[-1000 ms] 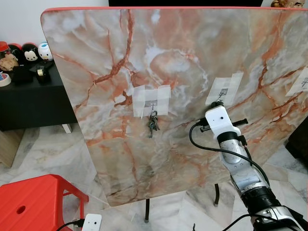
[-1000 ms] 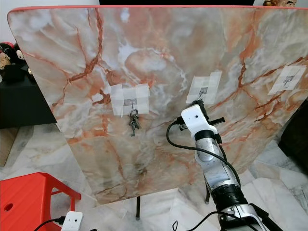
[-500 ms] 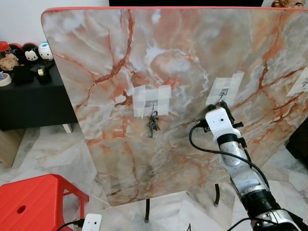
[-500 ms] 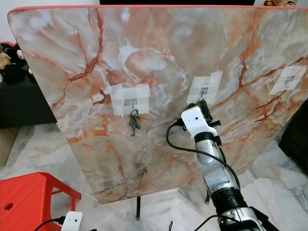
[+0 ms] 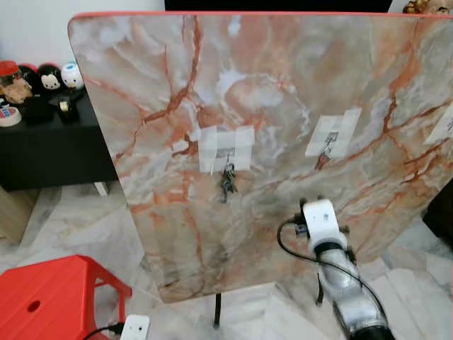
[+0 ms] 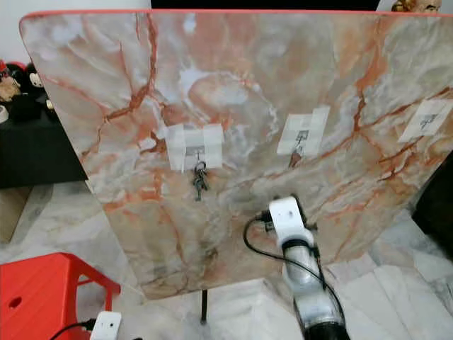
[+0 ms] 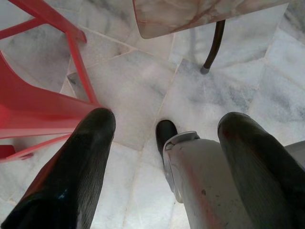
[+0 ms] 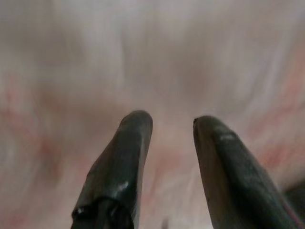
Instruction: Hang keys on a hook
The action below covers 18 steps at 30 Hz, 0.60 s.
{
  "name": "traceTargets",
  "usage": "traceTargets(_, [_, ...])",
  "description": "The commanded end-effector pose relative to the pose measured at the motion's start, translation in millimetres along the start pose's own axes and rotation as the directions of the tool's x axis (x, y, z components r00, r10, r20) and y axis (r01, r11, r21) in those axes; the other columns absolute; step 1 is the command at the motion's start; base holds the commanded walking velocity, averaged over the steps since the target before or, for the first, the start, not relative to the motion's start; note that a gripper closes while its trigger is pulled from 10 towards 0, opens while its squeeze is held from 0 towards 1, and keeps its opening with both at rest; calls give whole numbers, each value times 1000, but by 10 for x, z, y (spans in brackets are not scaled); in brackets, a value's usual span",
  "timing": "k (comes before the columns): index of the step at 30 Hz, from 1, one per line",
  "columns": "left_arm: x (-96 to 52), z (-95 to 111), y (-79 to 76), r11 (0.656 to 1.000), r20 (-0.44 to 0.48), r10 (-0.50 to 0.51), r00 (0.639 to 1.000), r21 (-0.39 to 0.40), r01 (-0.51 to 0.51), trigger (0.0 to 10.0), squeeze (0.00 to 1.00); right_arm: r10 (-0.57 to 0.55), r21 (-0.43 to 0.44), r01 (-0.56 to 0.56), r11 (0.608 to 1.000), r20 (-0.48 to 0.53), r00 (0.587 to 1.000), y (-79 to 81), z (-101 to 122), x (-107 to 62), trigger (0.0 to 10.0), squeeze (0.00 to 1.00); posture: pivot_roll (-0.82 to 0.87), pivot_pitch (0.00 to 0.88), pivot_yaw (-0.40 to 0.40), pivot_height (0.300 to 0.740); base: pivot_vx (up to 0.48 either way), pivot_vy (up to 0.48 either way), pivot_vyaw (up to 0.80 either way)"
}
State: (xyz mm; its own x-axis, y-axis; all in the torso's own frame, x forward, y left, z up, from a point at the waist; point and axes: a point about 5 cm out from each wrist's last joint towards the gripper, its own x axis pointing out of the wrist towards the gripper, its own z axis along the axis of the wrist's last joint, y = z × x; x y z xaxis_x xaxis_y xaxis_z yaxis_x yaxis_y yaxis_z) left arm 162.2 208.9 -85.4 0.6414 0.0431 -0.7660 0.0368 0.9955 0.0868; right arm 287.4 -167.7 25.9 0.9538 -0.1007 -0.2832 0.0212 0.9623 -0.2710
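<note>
Keys: one bunch of keys [image 5: 226,182] hangs on the left hook [image 5: 226,154], up and off to the left of the right end effector, well apart from it. There's a second reddish-looking thing [image 5: 323,157] dangling off the middle hook [image 5: 329,138], above the end effector, too blurry to say for sure it's keys.
Hooks: each sits on a patch of pale tape [image 5: 226,148] stuck to the marble-pattern tabletop [image 5: 255,85], which is tipped up on its side so it works as a wall. A third taped patch [image 6: 423,120] sits further right.
Right end effector: right end effector [image 8: 167,129] is below the middle hook, pointed at the marble face. Fingers [image 8: 128,143] released, clear gap between them, nothing held. Wrist view is pretty blurry.
Left end effector: left end effector [image 7: 164,124] hangs low, pointing at the floor, fingers spread, nothing in it.
Floor: pale marble tiles [image 7: 143,81], with a red plastic stool [image 5: 49,294] near the left end effector.
Background: black cabinet [image 5: 49,149] with small figurines [image 5: 49,76] on top, far left of everything.
</note>
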Motion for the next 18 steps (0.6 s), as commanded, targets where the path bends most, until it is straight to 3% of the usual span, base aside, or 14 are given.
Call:
traceTargets(1, [-10,-29,15,1000,-10,2,1000,6,-2,10000,0,14,46,-6,999,-187,982,-12,-393,-76,10000,0,17,15,-82,740,0,0,0])
traceTargets(3, [-11,-25,39,1000,-8,10,1000,3,-10,10000,0,20,51,-5,999,-309,951,9,-693,-204,10000,0,25,14,-81,740,0,0,0])
traceTargets(5, [-12,-16,70,1000,-6,16,1000,3,-16,10000,0,23,142,45,989,-447,894,31,-1012,-403,10000,0,30,16,-71,740,0,0,0])
traceTargets(18, [-6,32,175,998,-13,28,1000,47,-28,10000,0,56,327,203,923,-636,769,115,-1495,-833,10000,0,21,0,-12,740,0,0,0])
